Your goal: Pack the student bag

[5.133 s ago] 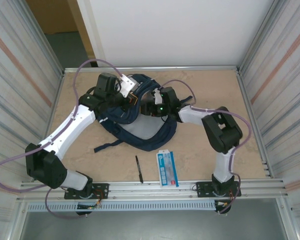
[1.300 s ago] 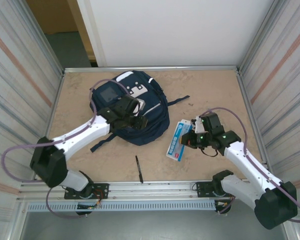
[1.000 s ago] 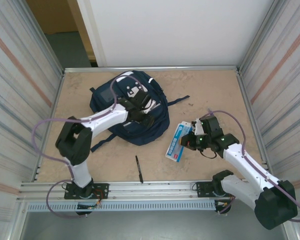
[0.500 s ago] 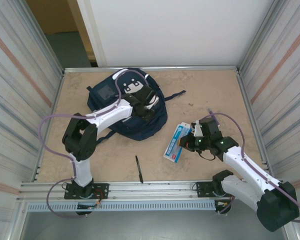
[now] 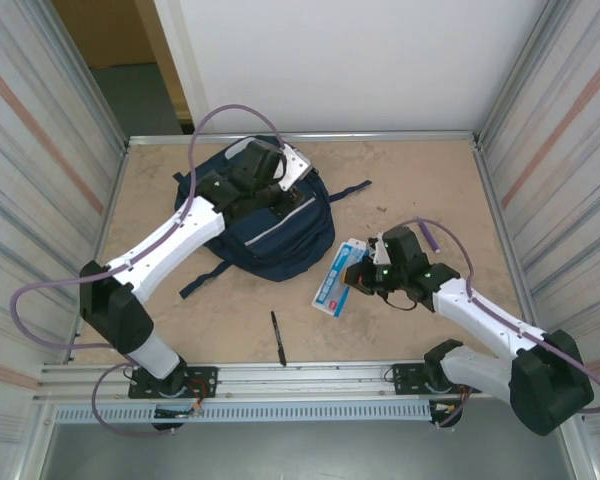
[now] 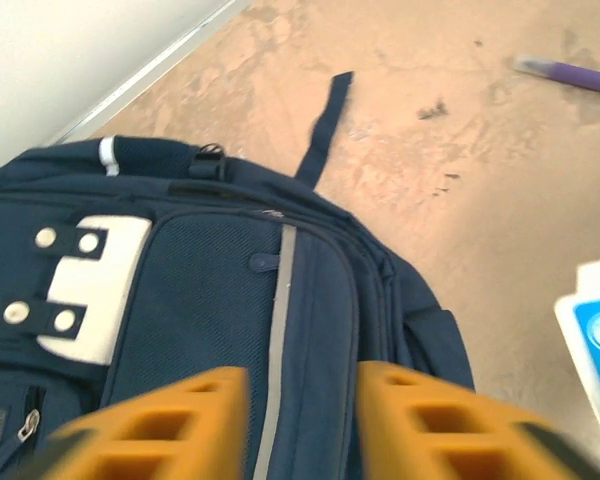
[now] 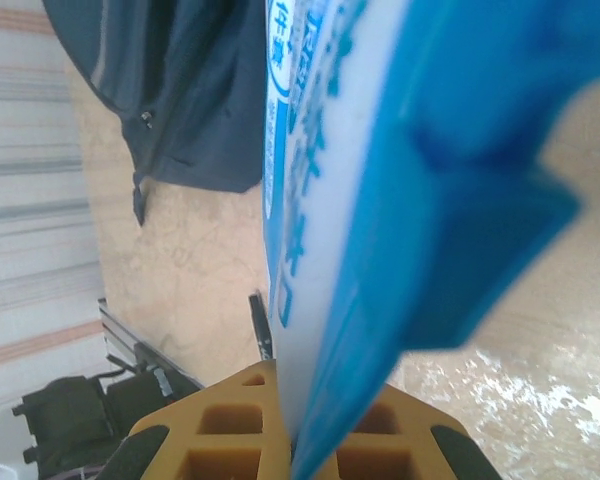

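While the left pincer (image 6: 302,425) is hovering low over the student bag (image 6: 220,300), its fingers are standing partly spread. Nothing is sitting between them; only navy fabric is showing through the gap.
- The bag is lying flat directly beneath and ahead of this pincer, front pocket up. The white patch is lying to the pincer's left, and a loose strap (image 6: 325,125) is trailing out beyond it.
- Judgement: this arm is likely getting ready to steady or open the bag so it can take things in. No open zip is showing.
- A pen (image 5: 277,338) is lying untouched on the table (image 5: 420,190), well behind the left pincer, toward the near rail.
- The right pincer (image 5: 362,276) is clamping tight on a blue-and-white packet (image 5: 330,287), gripping it edge-on. The packet is jutting out ahead of the fingers, toward the bag and near its lower corner, but not touching it.
- Judgement: it is being carried as the first item to pack. Whether it is fully clear of the table I cannot tell.

Against the view half a second earlier:
- The left arm is now reaching out long rather than folding at the elbow, and its pincer is sitting farther up the bag.
- The packet is now closer to the bag.
- The pen is lying where it was.
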`<control>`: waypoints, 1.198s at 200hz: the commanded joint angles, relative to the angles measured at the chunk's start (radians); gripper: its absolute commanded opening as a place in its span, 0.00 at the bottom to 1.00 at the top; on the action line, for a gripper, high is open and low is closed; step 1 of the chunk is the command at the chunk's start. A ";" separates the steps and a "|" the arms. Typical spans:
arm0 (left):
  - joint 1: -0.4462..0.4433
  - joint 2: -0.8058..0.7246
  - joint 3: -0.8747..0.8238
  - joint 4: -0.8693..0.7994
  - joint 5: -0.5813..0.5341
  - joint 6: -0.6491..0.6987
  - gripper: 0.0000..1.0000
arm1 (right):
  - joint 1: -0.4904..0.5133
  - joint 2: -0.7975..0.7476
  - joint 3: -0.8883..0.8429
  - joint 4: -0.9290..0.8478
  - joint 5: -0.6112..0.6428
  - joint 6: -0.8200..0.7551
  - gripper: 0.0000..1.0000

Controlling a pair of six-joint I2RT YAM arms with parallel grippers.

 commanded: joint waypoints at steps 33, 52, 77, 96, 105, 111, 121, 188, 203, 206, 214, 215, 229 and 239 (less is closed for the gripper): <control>-0.049 0.128 -0.111 -0.027 -0.028 0.122 0.48 | -0.087 -0.065 0.043 -0.097 0.047 -0.050 0.00; -0.028 0.185 -0.108 -0.023 -0.014 0.089 0.46 | -0.104 -0.066 0.031 -0.103 0.019 -0.053 0.00; -0.005 0.256 -0.089 -0.030 -0.005 0.072 0.43 | -0.104 -0.065 0.002 -0.093 0.016 -0.053 0.00; -0.003 0.316 -0.062 -0.047 -0.017 0.063 0.43 | -0.107 -0.064 -0.007 -0.088 0.006 -0.058 0.00; -0.003 0.345 -0.041 -0.058 -0.042 0.054 0.44 | -0.105 -0.066 -0.008 -0.082 0.003 -0.059 0.00; -0.003 0.365 -0.023 -0.068 -0.070 0.046 0.45 | -0.105 -0.066 -0.010 -0.078 0.003 -0.057 0.00; -0.003 0.400 0.007 -0.075 -0.119 0.035 0.46 | -0.106 -0.066 -0.013 -0.068 0.001 -0.056 0.00; -0.007 0.556 0.101 -0.116 -0.217 -0.017 0.28 | -0.103 -0.062 -0.020 -0.059 -0.005 -0.055 0.00; -0.011 0.546 0.095 -0.115 -0.199 -0.012 0.13 | -0.101 -0.065 -0.030 -0.059 -0.005 -0.047 0.00; -0.012 0.542 0.096 -0.115 -0.199 -0.010 0.10 | -0.102 -0.066 -0.033 -0.057 -0.003 -0.044 0.00; -0.020 0.521 0.093 -0.116 -0.210 0.000 0.04 | -0.101 -0.066 -0.039 -0.050 -0.001 -0.040 0.00; -0.019 0.518 0.092 -0.116 -0.211 0.001 0.04 | -0.101 -0.066 -0.041 -0.050 -0.001 -0.040 0.00; -0.033 0.452 0.091 -0.116 -0.235 0.016 0.00 | -0.100 -0.065 -0.045 -0.049 0.000 -0.041 0.00; -0.042 0.403 0.099 -0.115 -0.249 0.026 0.00 | -0.100 -0.066 -0.041 -0.051 -0.006 -0.042 0.00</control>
